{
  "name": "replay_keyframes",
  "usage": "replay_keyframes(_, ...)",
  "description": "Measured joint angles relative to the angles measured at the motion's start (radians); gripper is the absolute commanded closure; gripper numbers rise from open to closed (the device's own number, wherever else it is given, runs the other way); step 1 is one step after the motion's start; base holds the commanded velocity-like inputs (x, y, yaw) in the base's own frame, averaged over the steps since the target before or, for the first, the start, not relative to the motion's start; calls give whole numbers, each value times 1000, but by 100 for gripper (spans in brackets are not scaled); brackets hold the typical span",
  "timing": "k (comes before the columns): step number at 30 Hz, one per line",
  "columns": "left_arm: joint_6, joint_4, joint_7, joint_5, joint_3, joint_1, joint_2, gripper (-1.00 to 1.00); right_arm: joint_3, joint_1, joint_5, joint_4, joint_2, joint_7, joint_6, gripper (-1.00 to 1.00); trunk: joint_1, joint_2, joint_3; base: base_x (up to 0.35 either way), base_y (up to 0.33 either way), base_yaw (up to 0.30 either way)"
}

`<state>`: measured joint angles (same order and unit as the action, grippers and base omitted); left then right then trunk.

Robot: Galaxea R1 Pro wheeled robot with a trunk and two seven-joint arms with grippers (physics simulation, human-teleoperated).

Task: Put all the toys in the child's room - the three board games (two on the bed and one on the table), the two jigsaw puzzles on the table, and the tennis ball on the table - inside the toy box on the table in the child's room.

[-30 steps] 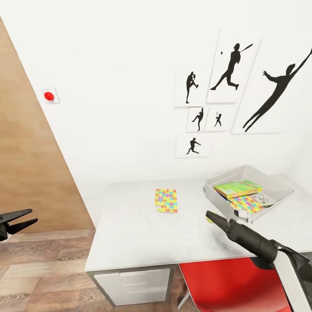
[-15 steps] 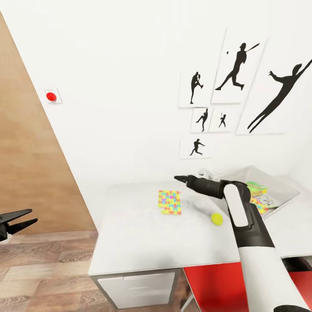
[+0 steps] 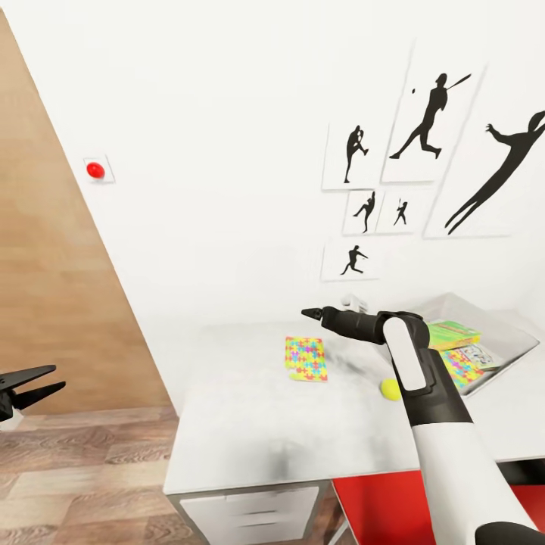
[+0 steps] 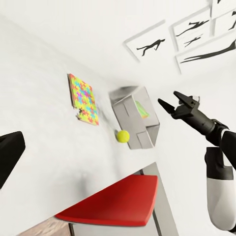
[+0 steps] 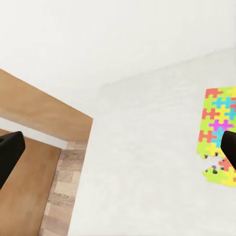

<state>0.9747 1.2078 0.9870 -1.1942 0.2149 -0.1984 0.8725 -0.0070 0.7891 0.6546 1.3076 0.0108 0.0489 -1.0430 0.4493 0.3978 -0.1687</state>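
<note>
A colourful jigsaw puzzle (image 3: 306, 358) lies flat on the white table (image 3: 250, 424). My right gripper (image 3: 309, 312) hovers open above the puzzle's far edge, pointing left; in the right wrist view its fingers (image 5: 9, 147) are spread wide, with the puzzle (image 5: 219, 135) beyond them. The yellow tennis ball (image 3: 390, 389) rests on the table beside the clear toy box (image 3: 499, 314), which holds a green board game (image 3: 454, 333), another jigsaw (image 3: 462, 369) and a pale box. My left gripper (image 3: 30, 386) hangs open and empty off the table's left. The left wrist view shows puzzle (image 4: 83, 98), ball (image 4: 123, 135) and toy box (image 4: 129, 115).
A red chair (image 3: 378, 507) sits under the table's front edge, next to white drawers (image 3: 250, 515). A wood-panelled wall (image 3: 53, 265) stands at the left over a wooden floor. Sports silhouettes hang on the white wall behind the table.
My right arm has swung up from low beside the ball to above the table, pointing left over the puzzle. The view has turned, sliding the scene rightward. The left gripper is still.
</note>
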Motion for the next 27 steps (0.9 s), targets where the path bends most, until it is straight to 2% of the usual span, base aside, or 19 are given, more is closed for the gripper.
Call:
replay_keyframes(7,0,0,0,0,0,0,0,-100,1,0,-3,-2,0,-3,0,-100,0,0,0,32,152,0)
replay_keyframes(18,0,0,0,1,0,0,0,-100,0,16,-7,-31,-3,-23,0,-100,0,0,-3,6,18,0)
replay_keyframes(23,0,0,0,1,0,0,0,-100,0,42,-12,-76,-2,-59,0,-100,0,0,-8,0,1,0)
replay_keyframes(27,0,0,0,1,0,0,0,-100,0,90,-15,-153,-3,-91,0,-100,0,0,-14,2,0,0)
